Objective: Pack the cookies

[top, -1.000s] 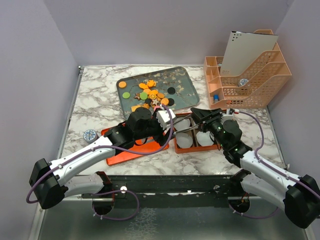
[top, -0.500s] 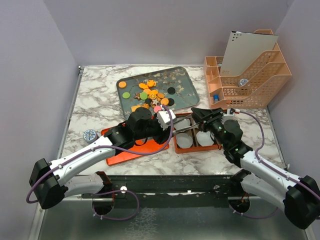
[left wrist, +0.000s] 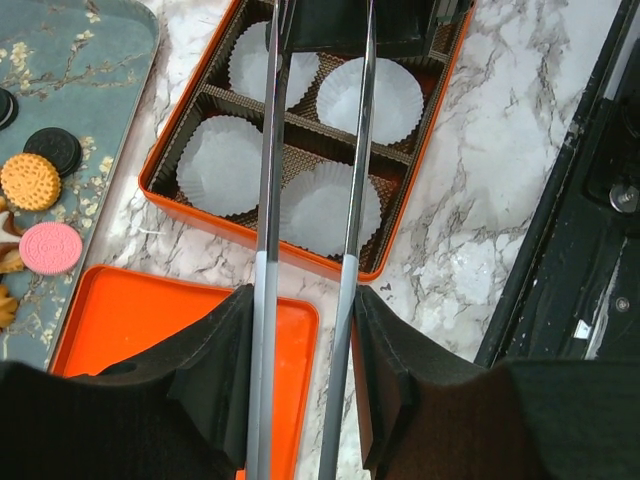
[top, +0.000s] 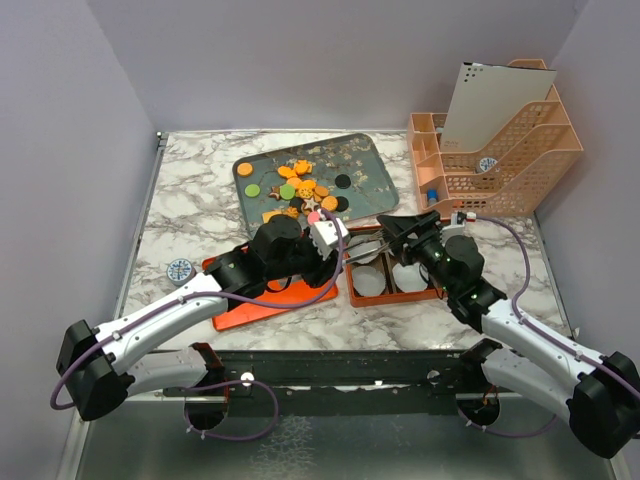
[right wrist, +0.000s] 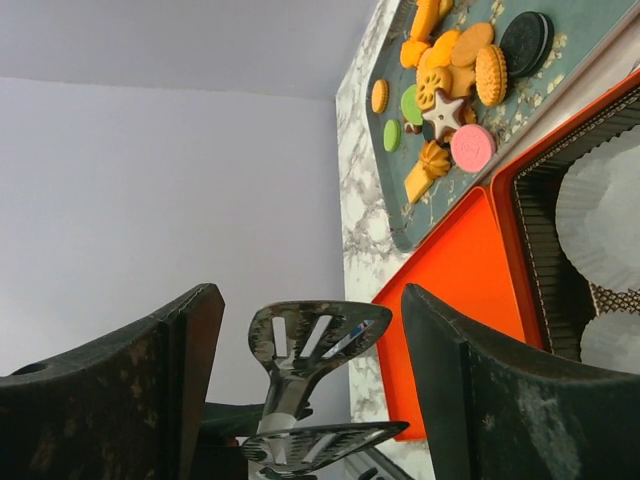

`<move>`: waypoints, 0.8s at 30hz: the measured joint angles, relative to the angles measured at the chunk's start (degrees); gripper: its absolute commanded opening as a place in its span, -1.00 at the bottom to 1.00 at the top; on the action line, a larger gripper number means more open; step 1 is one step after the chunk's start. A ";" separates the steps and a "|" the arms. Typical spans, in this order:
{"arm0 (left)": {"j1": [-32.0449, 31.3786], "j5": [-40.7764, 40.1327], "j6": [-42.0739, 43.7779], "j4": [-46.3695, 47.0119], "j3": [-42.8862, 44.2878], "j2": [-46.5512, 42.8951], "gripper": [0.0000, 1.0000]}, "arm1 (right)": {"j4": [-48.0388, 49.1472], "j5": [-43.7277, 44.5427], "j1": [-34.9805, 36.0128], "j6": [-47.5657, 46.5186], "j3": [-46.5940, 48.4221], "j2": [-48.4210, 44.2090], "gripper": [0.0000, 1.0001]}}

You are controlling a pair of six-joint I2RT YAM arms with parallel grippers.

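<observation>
The cookies [top: 300,190], orange, green, pink and black, lie heaped on a grey-blue tray [top: 365,170]; they also show in the right wrist view as cookies [right wrist: 445,100]. Metal tongs [left wrist: 268,200] stretch over an orange box [left wrist: 250,238] of white paper cups. My left gripper [left wrist: 303,330] is shut on the tongs' two arms, its pads pressing them from both sides. My right gripper [right wrist: 310,300] stands open around the tongs' slotted heads [right wrist: 315,340], its fingers apart from them. In the top view the left gripper [top: 335,240] and right gripper [top: 390,228] face each other above the box [top: 395,275].
An orange lid [top: 250,300] lies flat left of the box, under my left arm. A pink mesh desk organiser [top: 495,150] stands at the back right. A small round blue-and-white thing [top: 180,270] sits near the left table edge. Purple walls close in both sides.
My right gripper has opened and let go of the tongs. My left gripper has closed on the tongs' arms. Both arms stay nearly in place.
</observation>
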 measured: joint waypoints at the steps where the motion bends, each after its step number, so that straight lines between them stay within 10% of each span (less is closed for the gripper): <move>1: 0.00 0.00 -0.28 0.00 0.00 -0.11 -0.20 | -0.20 0.00 0.00 -0.39 -0.02 0.00 0.58; 24: 5.05 -10.21 -8.17 -4.22 5.03 0.15 -0.08 | -14.93 6.01 0.00 -25.00 8.37 -7.39 0.99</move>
